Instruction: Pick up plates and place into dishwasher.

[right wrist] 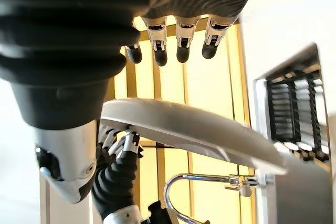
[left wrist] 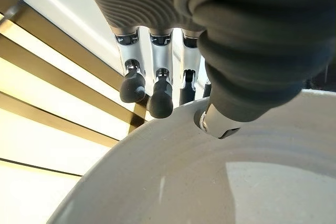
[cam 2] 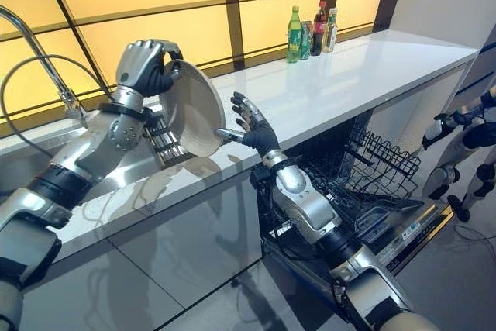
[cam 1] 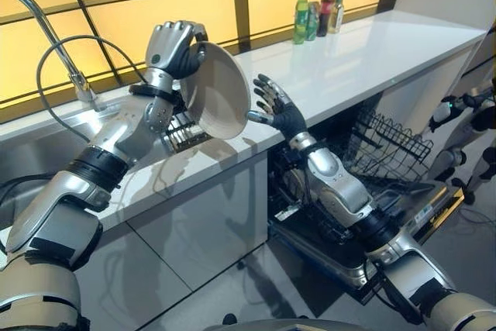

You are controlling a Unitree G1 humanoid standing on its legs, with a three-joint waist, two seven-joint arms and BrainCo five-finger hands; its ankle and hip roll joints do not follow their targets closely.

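A white plate (cam 1: 219, 91) stands on edge in the air above the counter, its face turned to the right. My left hand (cam 1: 175, 48) is shut on its top rim (left wrist: 157, 129), fingers curled over the edge. My right hand (cam 1: 273, 106) is open beside the plate, fingers spread, its thumb at the plate's lower edge (cam 2: 203, 145). The right wrist view shows the plate (right wrist: 184, 127) just past my straight fingers (right wrist: 178, 45). Below the right arm, the dishwasher (cam 1: 387, 215) is open with its wire rack (cam 1: 387, 145) pulled out.
A white counter (cam 1: 349, 60) runs to the right, with three bottles (cam 1: 318, 12) at its back by the window. A sink (cam 1: 46, 141) with a tall faucet (cam 1: 46, 32) is at the left, and a dark dish rack (cam 1: 186, 131) sits behind the plate.
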